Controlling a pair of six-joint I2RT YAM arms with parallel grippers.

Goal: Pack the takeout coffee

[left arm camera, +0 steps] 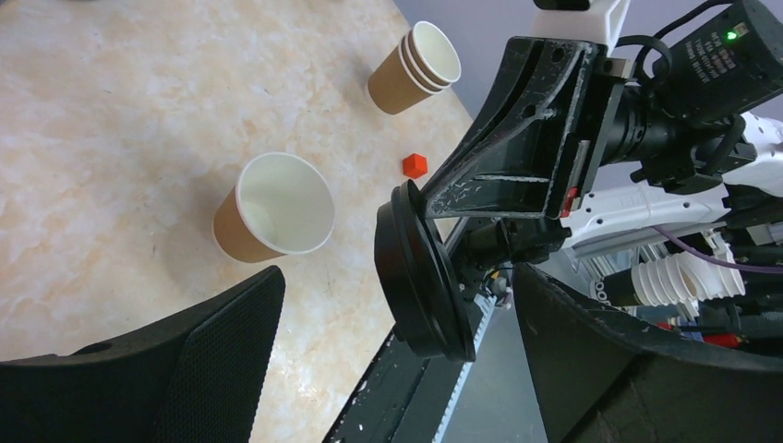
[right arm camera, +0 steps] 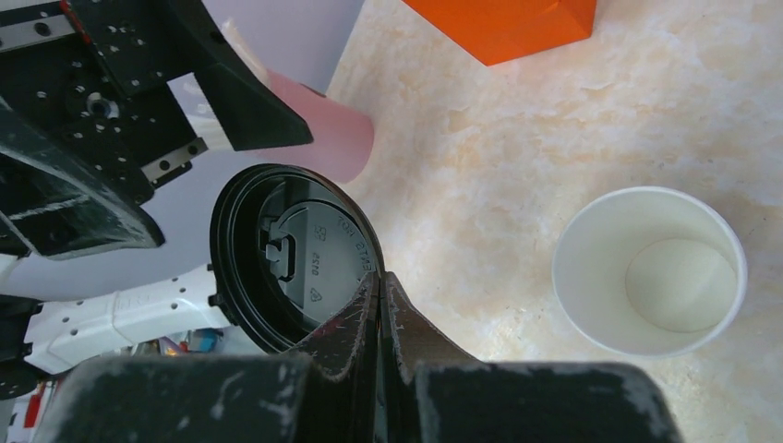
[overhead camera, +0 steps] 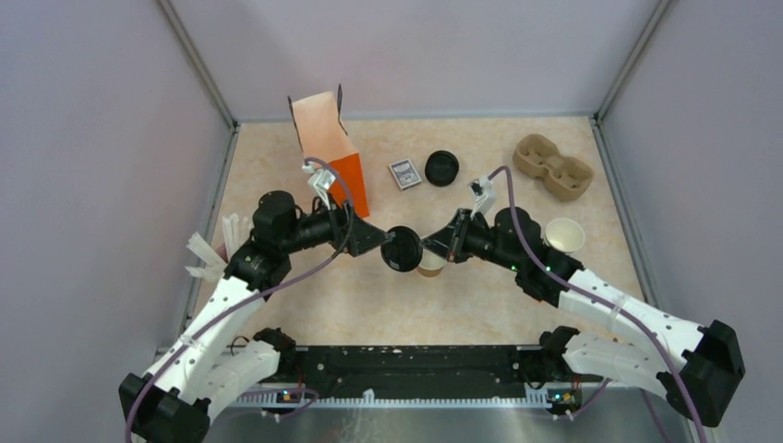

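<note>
We see two arms, the left arm [overhead camera: 214,318] and the right arm [overhead camera: 617,309], with white shells on the long links and black joints. A thin purple cable [overhead camera: 513,212] follows each one. The right gripper [right arm camera: 379,281] has black fingers [right arm camera: 355,332] with white scratches. A small green light [left arm camera: 732,35] glows on its black wrist housing.

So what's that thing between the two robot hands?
A round black lid, pinched by its rim in the shut right gripper. The open left gripper faces it from the other side. The top view shows it.
</note>
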